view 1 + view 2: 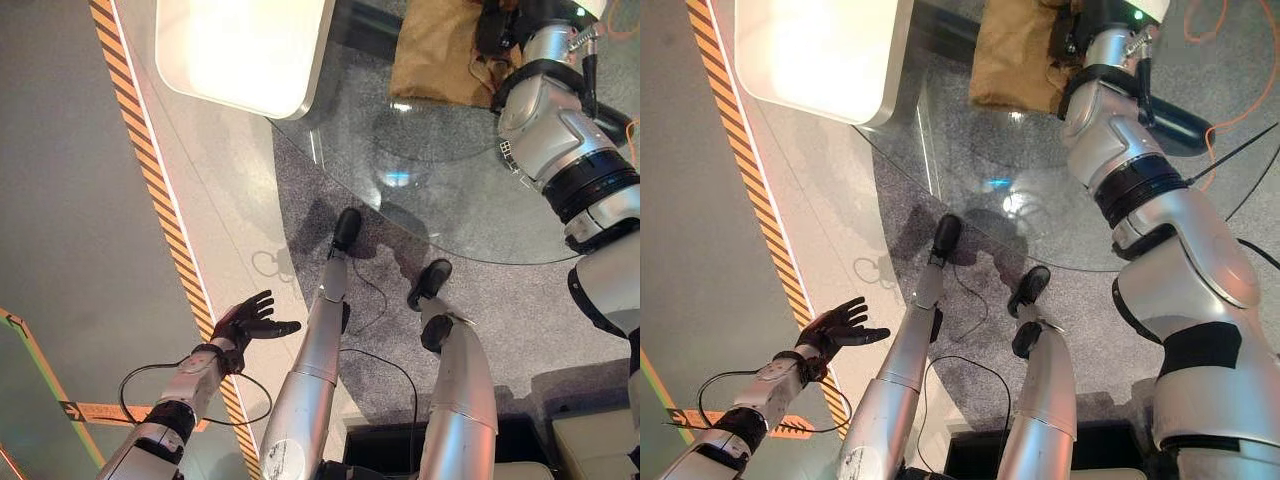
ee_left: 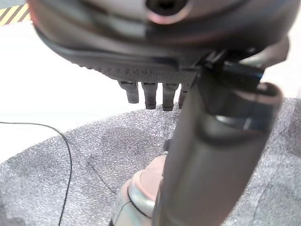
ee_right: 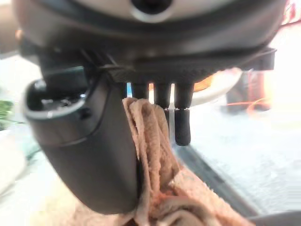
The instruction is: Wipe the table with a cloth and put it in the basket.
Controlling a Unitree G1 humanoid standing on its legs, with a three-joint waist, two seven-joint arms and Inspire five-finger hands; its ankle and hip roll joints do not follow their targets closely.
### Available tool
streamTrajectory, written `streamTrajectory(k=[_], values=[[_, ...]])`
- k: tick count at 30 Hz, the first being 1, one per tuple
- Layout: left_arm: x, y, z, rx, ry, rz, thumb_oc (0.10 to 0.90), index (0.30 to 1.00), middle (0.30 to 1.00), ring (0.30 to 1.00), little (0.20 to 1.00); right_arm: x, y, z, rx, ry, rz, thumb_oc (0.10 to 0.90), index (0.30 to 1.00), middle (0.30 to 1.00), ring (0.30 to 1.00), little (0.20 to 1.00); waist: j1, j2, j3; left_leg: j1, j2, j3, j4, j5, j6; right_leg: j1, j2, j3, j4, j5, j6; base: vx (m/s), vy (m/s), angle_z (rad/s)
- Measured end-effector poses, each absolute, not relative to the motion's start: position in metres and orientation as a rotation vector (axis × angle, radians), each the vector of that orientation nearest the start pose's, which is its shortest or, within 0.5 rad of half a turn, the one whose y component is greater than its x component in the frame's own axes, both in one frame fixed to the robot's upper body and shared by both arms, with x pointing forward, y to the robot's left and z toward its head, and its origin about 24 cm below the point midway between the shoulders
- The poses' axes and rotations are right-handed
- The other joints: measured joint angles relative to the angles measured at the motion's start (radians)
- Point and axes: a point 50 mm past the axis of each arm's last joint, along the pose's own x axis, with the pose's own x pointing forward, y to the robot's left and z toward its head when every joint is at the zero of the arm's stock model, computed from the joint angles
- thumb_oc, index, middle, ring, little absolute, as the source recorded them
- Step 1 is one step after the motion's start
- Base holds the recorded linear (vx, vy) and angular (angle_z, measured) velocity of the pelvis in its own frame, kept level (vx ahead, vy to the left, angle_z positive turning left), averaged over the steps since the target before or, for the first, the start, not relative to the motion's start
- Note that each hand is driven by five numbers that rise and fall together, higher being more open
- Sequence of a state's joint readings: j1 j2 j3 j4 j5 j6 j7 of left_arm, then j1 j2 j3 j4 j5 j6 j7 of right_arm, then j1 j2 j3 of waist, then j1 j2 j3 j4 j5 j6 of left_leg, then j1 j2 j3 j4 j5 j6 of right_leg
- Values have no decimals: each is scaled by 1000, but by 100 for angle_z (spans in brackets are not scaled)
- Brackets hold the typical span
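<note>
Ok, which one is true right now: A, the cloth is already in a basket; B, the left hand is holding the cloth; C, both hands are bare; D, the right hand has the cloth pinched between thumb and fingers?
D: the right wrist view shows the tan cloth gathered between the right hand thumb and fingers, over the glass table; the left hand hangs open and holds nothing.

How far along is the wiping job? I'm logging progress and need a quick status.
Nothing looks finished. The right hand is pinching the tan cloth, which lies on the far part of the round glass table, so wiping seems in hand. The left hand hangs open over the floor, idle. Getting the cloth into the basket remains.
</note>
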State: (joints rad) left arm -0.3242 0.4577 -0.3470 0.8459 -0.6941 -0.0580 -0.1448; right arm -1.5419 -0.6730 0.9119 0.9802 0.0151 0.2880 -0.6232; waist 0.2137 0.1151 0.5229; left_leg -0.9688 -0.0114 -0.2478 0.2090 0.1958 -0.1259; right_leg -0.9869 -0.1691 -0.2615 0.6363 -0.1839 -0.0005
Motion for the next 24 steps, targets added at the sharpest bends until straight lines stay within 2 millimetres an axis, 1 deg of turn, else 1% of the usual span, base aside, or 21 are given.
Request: streamTrajectory(k=[3,6,9,12,14,16,17,19,24], values=[[275,234,-42,-94,507,-57,800,900,900,900,900,401,-207,351,-1100,-465,-765,100,300,300,300,200,-1,-3,-1,-4,-1,0,0,0,1,-2,-1,0,-3,1,2,0,0,0],[275,238,-41,-82,507,-52,800,900,900,900,900,399,-208,355,-1039,-467,-780,100,300,300,300,200,-8,-13,0,-17,-1,1,0,1,3,-14,-1,1,-4,3,3,0,0,0],[275,244,-39,-76,506,-41,800,900,900,900,900,399,-213,355,-974,-440,-791,100,300,300,300,200,-13,-28,1,-17,-3,5,0,1,6,-14,-3,4,-7,6,6,0,0,0],[274,249,-37,-76,505,-31,800,900,900,900,900,398,-218,355,-918,-418,-805,100,300,300,300,200,-26,-37,4,-17,-7,11,0,2,11,-14,-5,11,-11,11,13,0,0,0],[274,249,-37,-77,504,-34,800,900,900,900,900,398,-221,355,-903,-412,-816,100,300,300,300,200,-26,-39,4,-17,-7,17,0,3,12,-14,-5,16,-11,15,16,-5,7,-6],[275,250,-36,-81,502,-45,800,900,900,900,900,396,-229,355,-886,-397,-839,100,300,300,300,200,-31,-39,4,-16,-12,26,0,5,17,-14,-7,24,-15,18,21,-9,3,-4],[275,252,-35,-91,497,-37,800,900,900,900,900,394,-237,356,-858,-381,-860,100,300,300,300,200,-35,-40,4,-16,-13,27,0,6,19,-14,-9,25,-17,21,23,0,0,0],[274,255,-34,-86,498,-30,800,900,900,900,900,392,-244,356,-819,-359,-881,100,300,300,300,200,-41,-41,5,-16,-13,28,0,7,19,-13,-8,25,-19,22,23,0,0,0],[273,259,-35,-85,502,-22,800,900,900,900,900,391,-253,353,-700,-331,-918,100,300,300,300,200,-54,-44,7,-11,-6,44,-1,7,23,-13,0,42,-32,36,26,-9,16,-10]])
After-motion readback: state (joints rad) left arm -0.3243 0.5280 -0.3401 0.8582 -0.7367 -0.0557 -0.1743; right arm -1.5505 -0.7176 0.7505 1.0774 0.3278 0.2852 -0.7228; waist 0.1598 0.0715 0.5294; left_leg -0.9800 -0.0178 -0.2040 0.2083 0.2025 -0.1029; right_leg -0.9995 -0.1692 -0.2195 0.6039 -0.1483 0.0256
